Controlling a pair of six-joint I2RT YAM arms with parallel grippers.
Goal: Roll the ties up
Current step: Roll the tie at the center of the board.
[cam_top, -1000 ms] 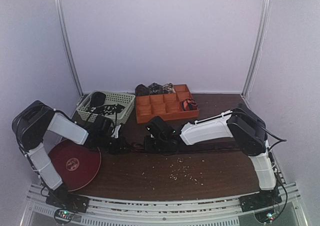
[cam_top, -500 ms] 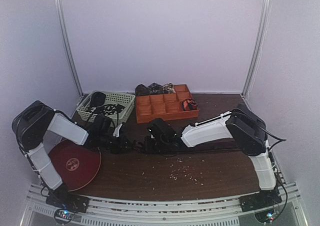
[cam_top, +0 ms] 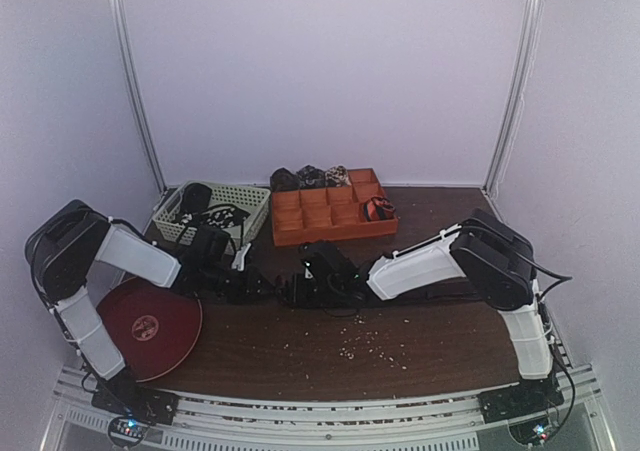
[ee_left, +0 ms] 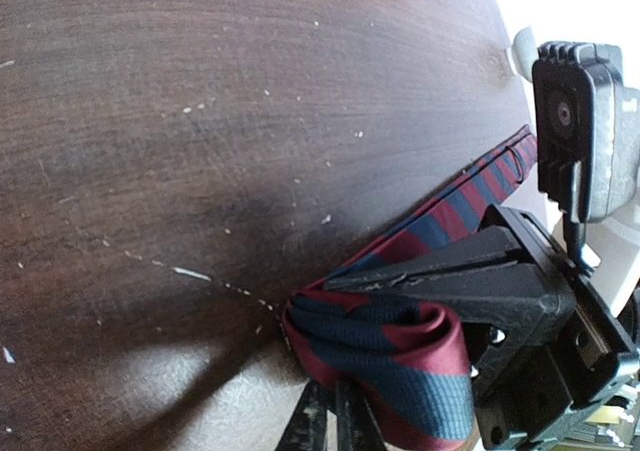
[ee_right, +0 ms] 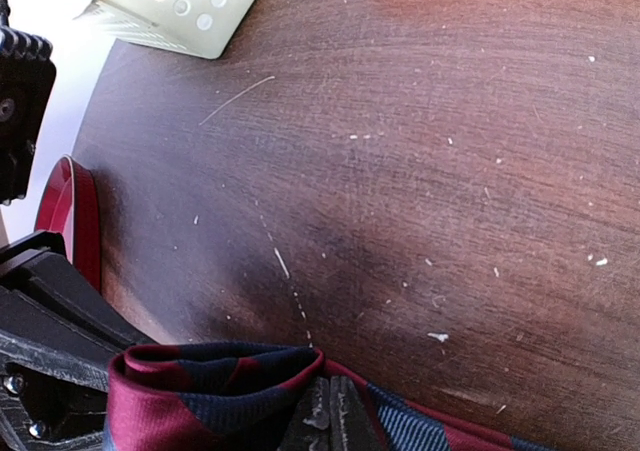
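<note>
As right hand (ee_right: 327, 399) pinches tie (ee_right: 200, 396), basket (ee_right: 185, 6) far

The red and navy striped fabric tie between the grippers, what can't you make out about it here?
Red and navy striped fabric tie:
- Top external: too small and dark; stripes unreadable.
- Left wrist: the roll is cut off by the bottom edge; number of turns unclear.
- Right wrist: the loose end runs off the bottom edge; remaining length unknown.
</note>
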